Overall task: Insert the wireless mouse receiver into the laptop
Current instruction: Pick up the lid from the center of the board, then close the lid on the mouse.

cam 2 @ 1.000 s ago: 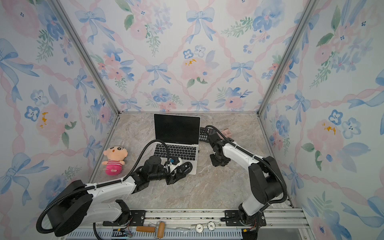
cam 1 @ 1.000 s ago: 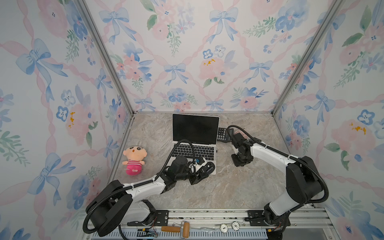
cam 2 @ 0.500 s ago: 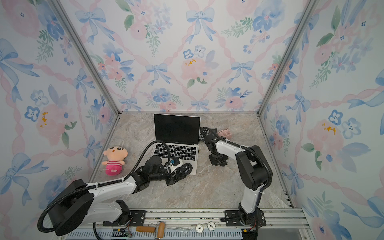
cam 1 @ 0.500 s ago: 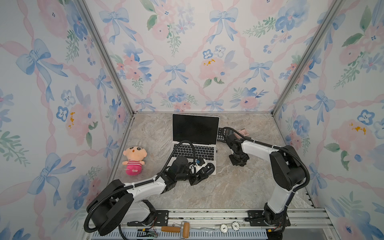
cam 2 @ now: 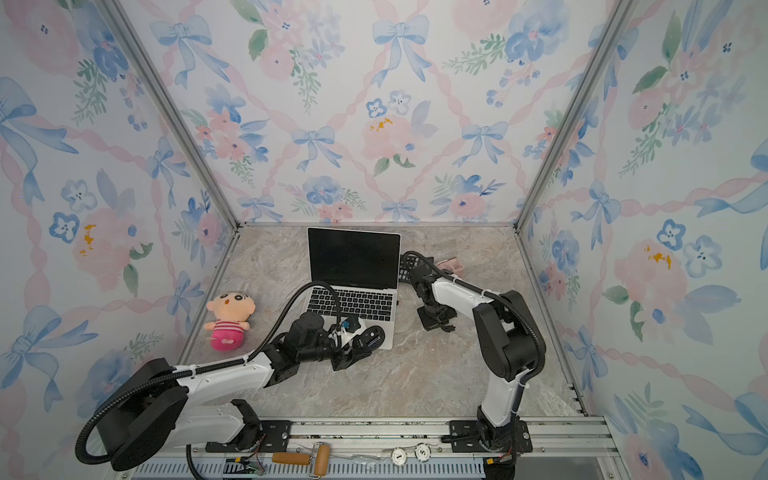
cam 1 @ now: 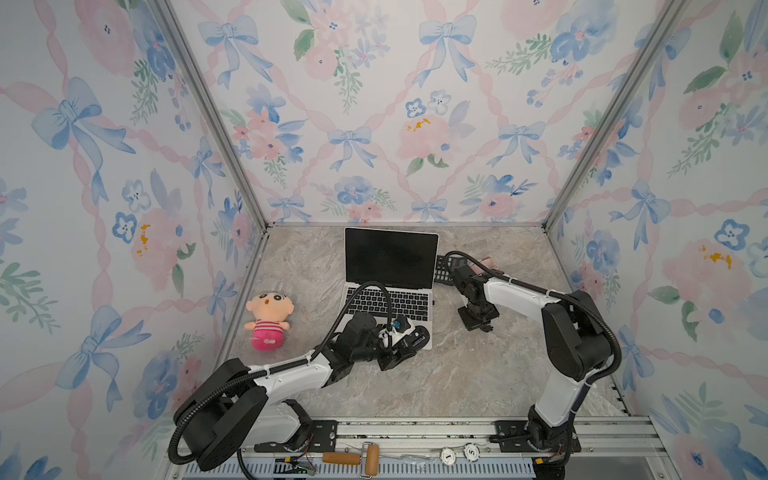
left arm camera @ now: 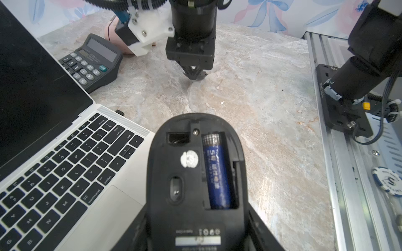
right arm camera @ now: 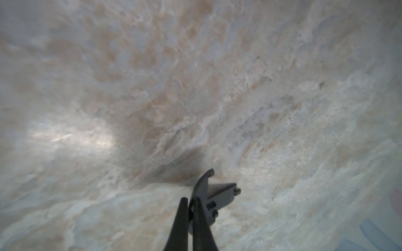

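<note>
1. Laptop (cam 1: 390,259): open; keys read "command", "option", "return", "shift".
2. Left claw (cam 1: 409,343) clamps the mouse (left arm camera: 191,173) belly-up; label and battery text unreadable.
3. Right claw (left arm camera: 195,76): pressed together, holding a small black piece, tips at the bench (left arm camera: 250,108).
4. Wireless mouse receiver (left arm camera: 119,112): laptop-side of the right claw, well apart. Stub sticks sideways out of the laptop's edge toward it and looks seated. Neither arm is free.

Right wrist view's giving you mostly blurred tabletop (right arm camera: 152,87). The mouse (left arm camera: 195,173) hides most of your left gripper (left arm camera: 196,219), and the frame cuts off its rear. The laptop (left arm camera: 65,163) runs off-picture too. Calculator (cam 1: 440,272) half hidden behind its screen. The receiver (left arm camera: 119,112): small, but looks seated.
</note>
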Controlling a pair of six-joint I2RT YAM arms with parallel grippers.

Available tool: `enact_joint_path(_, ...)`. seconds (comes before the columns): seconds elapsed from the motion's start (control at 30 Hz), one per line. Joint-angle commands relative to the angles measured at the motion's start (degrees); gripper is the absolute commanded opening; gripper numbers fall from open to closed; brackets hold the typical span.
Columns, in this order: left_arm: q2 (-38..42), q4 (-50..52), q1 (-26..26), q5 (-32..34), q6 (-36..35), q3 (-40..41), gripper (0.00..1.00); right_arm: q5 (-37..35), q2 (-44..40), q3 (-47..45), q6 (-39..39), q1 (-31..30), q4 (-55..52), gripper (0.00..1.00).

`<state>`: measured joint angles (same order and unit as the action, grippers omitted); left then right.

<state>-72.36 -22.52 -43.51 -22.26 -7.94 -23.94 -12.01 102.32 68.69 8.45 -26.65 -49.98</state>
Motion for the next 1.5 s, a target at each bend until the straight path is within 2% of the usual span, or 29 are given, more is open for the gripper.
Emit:
enact_joint_path(0.0,-1.2,-0.4,-0.4,0.3,-2.0,-1.6,0.31,12.5,-8.0,3.3,-1.3,0.2,-5.4,0.0)
enact_joint_path(0.1,-2.9,-0.4,-0.4,0.6,-2.3,-3.2,0.28,21.9,-13.2,3.7,-0.7,0.5,-6.2,0.0)
enact_joint_path(0.27,-5.3,-1.6,-0.4,1.6,-0.7,-5.8,0.2,42.0,-20.7,1.9,3.2,0.4,-2.9,0.0)
enact_joint_path(0.43,-6.0,-4.0,-0.4,1.6,1.5,-6.3,0.09,54.8,-24.4,0.0,8.3,-1.0,2.1,0.0)
enact_joint_path(0.57,-5.6,-4.2,-0.4,1.7,2.1,-6.3,0.02,61.4,-25.8,-2.7,13.3,-1.4,8.5,0.0)
enact_joint_path(0.7,-4.9,-4.1,-0.4,-0.5,2.6,-6.2,0.0,65.4,-25.3,-5.3,17.9,-1.6,15.2,0.0)
enact_joint_path(0.97,-3.8,-3.3,-0.4,-5.0,2.7,-6.4,0.0,66.5,-22.2,-6.3,16.9,-2.3,17.0,0.0)
enact_joint_path(1.47,-2.5,-2.8,-0.2,-4.1,3.8,-6.0,0.0,66.4,-20.7,-9.2,16.9,-0.6,18.9,0.02)
